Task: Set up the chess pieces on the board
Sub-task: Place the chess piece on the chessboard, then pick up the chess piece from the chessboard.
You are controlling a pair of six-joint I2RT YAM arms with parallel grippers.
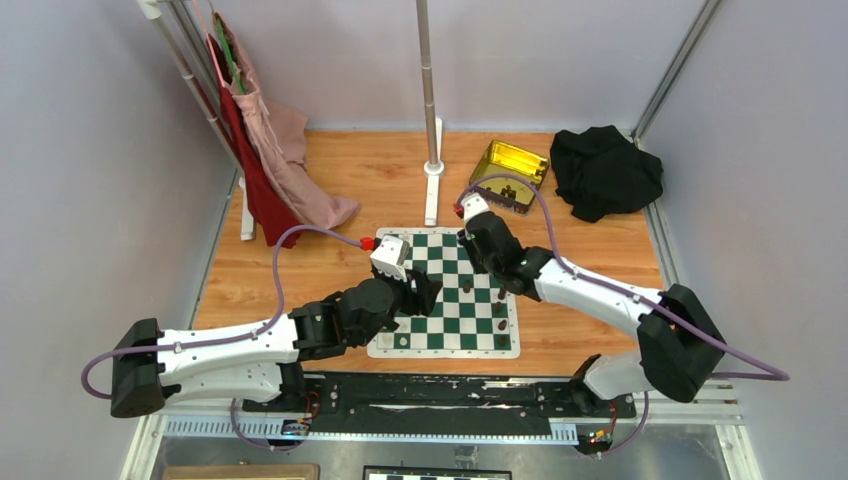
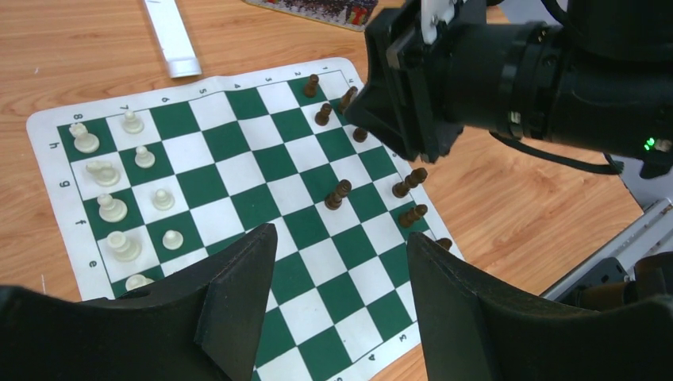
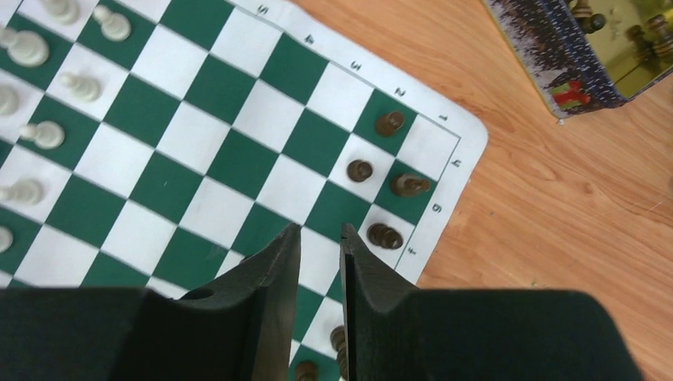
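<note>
The green-and-white board (image 1: 455,325) lies in the middle of the wooden table. Several dark brown chess pieces stand along its right side (image 2: 339,194) (image 3: 384,235), and cream-white ones line the opposite side (image 2: 111,208). My left gripper (image 2: 340,232) hovers over the board's near-left part, open wide with nothing between its fingers (image 2: 238,294). My right gripper (image 3: 320,228) hangs over the far-right part of the board, its jaws a narrow gap apart with board squares and dark pieces showing between the fingers. More dark pieces (image 3: 339,345) show on the board under it.
A gold tin (image 1: 510,165) holding more dark pieces (image 3: 589,20) sits beyond the board's far right corner. A black cloth (image 1: 605,170) lies at the back right. A metal pole (image 1: 430,100) with a white base stands behind the board, and red and pink garments (image 1: 265,150) hang at the back left.
</note>
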